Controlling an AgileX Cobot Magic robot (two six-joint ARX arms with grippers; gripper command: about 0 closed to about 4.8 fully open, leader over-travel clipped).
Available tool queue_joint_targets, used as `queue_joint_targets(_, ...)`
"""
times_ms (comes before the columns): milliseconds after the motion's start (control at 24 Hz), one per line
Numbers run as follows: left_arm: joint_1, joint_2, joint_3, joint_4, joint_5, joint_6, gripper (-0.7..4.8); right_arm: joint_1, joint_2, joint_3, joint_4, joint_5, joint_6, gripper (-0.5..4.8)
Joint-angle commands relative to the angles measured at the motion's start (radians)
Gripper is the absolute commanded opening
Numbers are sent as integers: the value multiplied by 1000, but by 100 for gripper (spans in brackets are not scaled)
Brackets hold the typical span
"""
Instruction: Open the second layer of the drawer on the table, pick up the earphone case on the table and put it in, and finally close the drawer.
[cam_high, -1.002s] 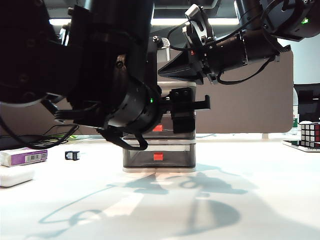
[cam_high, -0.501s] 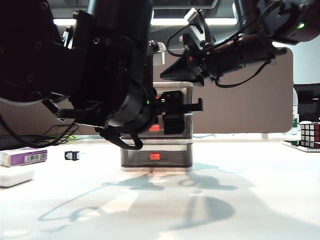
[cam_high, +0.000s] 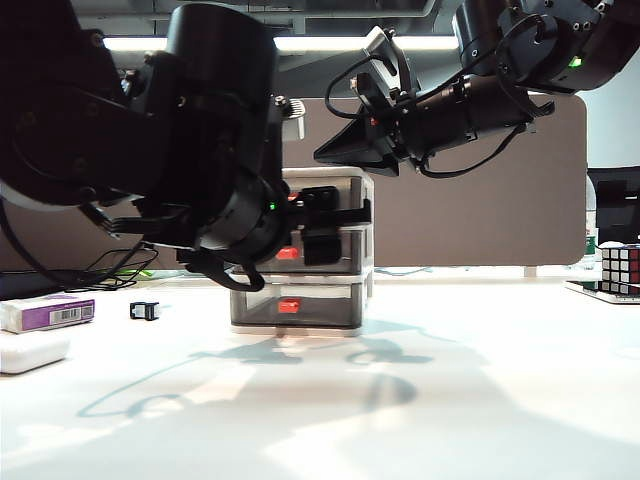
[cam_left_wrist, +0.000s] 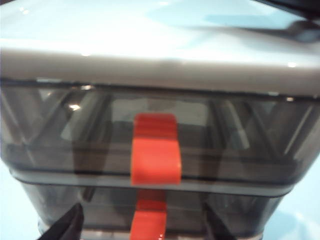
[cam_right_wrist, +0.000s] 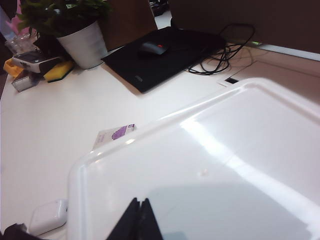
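A small three-tier drawer stands mid-worktop, all trays pushed in. The left gripper is at the drawer's front, its fingers apart around the second layer. The right gripper, fingers pressed together, rests above the drawer's white top. The white earphone case lies far left, beside a purple-and-white box.

Behind my white worktop stands a brown partition panel, with a bright strip light glowing above it. Off to one side I see a potted plant in a white pot, a black mat carrying a mouse, and a loose black cable. A colourful puzzle cube sits at the far edge.
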Motion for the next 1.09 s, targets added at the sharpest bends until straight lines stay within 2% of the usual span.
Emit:
queue_joint_targets(42,13,17,14,13,29,-12,294,2,5,10,-24,-5,10,-5)
queue_joint_targets(209,11,72,63,9,70,-18,294,3,11,45,-25,2,10,-5)
queue_joint_targets(376,-1,73,65,9,31,-13,294,3,13,61,-24,13,10,-5)
queue_joint_targets(543,0,73,65,10,12,40,294,2,19,87,-35,21,10,-5)
queue_joint_targets(710,-6,72,65,10,-26,103,272,2,37,103,-52,20,10,-5)
queue_joint_targets(835,-6,72,64,10,-28,114,267,2,48,103,-61,20,10,-5)
queue_joint_targets(918,-1,63,61,10,7,114,215,2,48,103,-88,20,-19,-5)
queue_joint_targets(960,4,51,53,10,40,116,205,2,48,103,-97,20,-34,-5)
queue_joint_targets(1085,13,33,39,-5,40,121,206,-3,48,103,-98,20,-36,-5)
